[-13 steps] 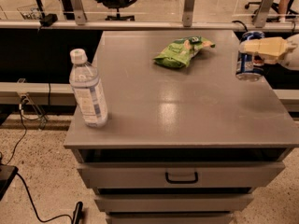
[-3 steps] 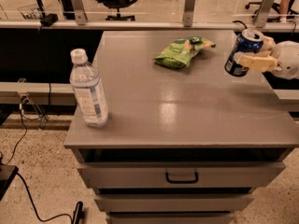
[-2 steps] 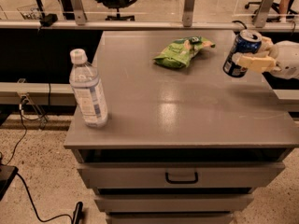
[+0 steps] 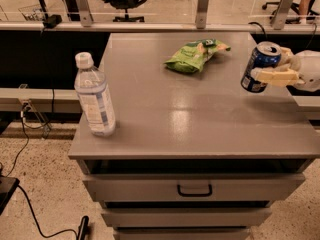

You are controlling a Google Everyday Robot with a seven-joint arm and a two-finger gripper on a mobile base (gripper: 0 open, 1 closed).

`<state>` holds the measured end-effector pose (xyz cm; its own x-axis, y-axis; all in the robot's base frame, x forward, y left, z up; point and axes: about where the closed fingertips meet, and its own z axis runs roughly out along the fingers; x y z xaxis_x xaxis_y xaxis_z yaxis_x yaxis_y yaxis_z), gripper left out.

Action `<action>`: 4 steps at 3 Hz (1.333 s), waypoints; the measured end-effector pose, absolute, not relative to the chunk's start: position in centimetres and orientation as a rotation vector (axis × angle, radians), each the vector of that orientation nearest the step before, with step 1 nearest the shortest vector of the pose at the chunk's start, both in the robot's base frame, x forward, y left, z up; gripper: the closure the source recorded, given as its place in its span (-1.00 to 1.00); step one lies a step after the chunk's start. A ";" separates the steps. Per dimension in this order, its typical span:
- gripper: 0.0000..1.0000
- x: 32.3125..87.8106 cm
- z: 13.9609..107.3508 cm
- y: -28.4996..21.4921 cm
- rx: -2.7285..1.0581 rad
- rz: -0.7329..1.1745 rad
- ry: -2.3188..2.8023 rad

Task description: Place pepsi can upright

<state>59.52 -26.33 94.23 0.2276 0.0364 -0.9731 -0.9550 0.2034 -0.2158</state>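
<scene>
The pepsi can [image 4: 258,64] is dark blue with a silver top. It is held near the right edge of the grey cabinet top [image 4: 195,109], tilted slightly with its top leaning right, and seems to hang just above the surface. My gripper [image 4: 272,69] comes in from the right. Its cream fingers [image 4: 275,76] are shut around the can's middle.
A clear water bottle [image 4: 94,96] stands upright near the front left corner. A green snack bag [image 4: 194,55] lies at the back middle. Drawers [image 4: 194,188] sit below the top. A railing runs behind, and cables lie on the floor at left.
The gripper and can have shifted left from the right edge over the top, and the can is now nearer upright. Bottle and bag have not moved.
</scene>
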 end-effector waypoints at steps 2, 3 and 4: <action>1.00 59.3 92.0 -26.2 -1.296 0.780 1.198; 0.69 59.1 90.4 -26.5 -1.300 0.774 1.252; 0.28 58.8 89.3 -26.6 -1.254 0.823 1.291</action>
